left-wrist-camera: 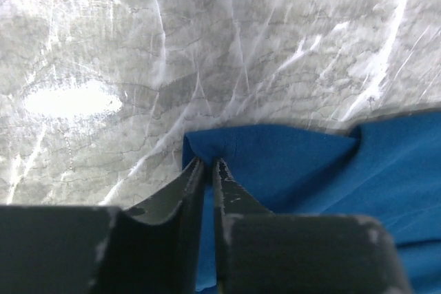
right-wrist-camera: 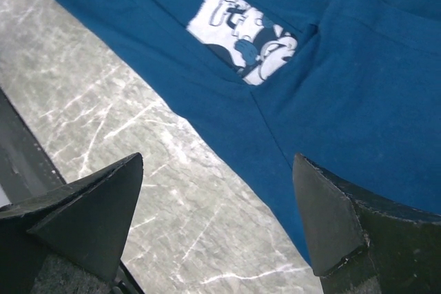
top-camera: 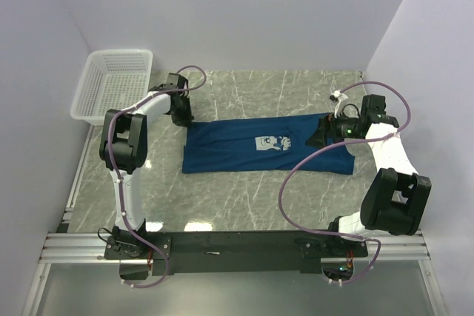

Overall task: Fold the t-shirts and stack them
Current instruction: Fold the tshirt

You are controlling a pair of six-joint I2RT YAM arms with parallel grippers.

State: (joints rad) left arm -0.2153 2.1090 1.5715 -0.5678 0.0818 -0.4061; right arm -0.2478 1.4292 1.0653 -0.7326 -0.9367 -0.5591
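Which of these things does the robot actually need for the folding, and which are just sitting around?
For the job: t-shirt, pinched at a corner by the left fingers; right fingers, open over its other end.
Just lying about: basket, at the table's far left corner.

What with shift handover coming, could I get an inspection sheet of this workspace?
Surface: grey marble-patterned table, glare patches.
Job's things: dark blue t-shirt lies mid-table, partly folded, print up.
Clutter: white mesh basket at far left corner.
Grippers: left gripper pinched shut on the t-shirt's left edge; right gripper open above its right end.
Cables: purple cables loop from both arms; the right one crosses the t-shirt's corner.
Surroundings: pale walls on three sides.
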